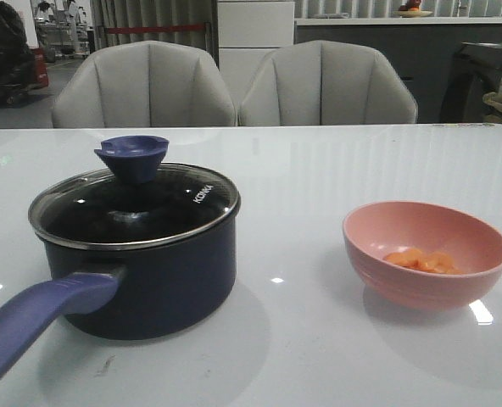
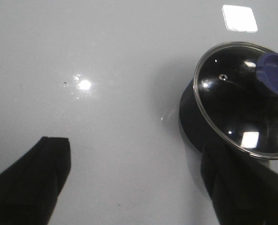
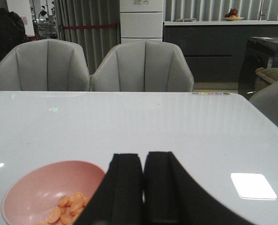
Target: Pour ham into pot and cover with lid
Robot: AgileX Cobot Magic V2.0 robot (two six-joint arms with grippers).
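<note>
- seeing the lid [image 1: 136,203] seated on the pot [image 1: 141,271], so the ham [image 1: 421,259] has no way in yet. it sits in the pink bowl [image 1: 426,252], well apart from the pot, toward my right arm's side.
- left gripper [image 2: 143,183] hangs with jaws wide, nothing held, pot just beside it. the blue knob [image 2: 275,72] sits off to one side of its view; a poorly centred grab could slip off the flared shape and drop glass on the table [image 1: 319,170].
- right gripper [image 3: 143,187] has fingers pressed together, empty, bowl near it. i need it open before grabbing the rim.
- the bowl looks smooth and thin-rimmed; a pinch may twist and spill slices.
- the long handle [image 1: 39,318] juts toward me; a left-arm swing could clip it.
</note>
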